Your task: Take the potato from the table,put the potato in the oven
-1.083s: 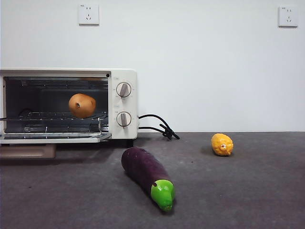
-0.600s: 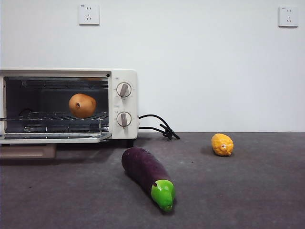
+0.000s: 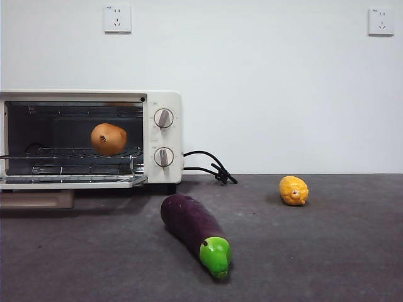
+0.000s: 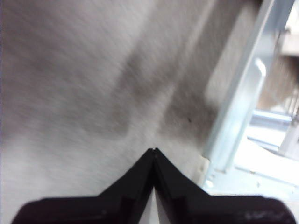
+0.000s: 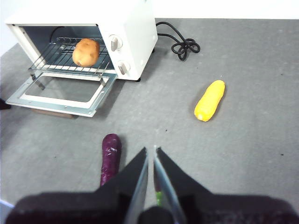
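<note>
Front view shows the potato [image 3: 108, 139] resting on the wire rack inside the oven [image 3: 160, 135], door down. It looks smooth, rounded, firm and fairly heavy, best pinched across its middle. Left gripper [image 4: 153, 151] and right gripper [image 5: 150, 150] are both closed, empty.

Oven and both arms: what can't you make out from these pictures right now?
- Oven: left end cut off by the front view's edge.
- Oven door: blurred in the left wrist view.
- Eggplant: green tip hidden behind the right gripper.
- Both arms: absent from the front view.
</note>
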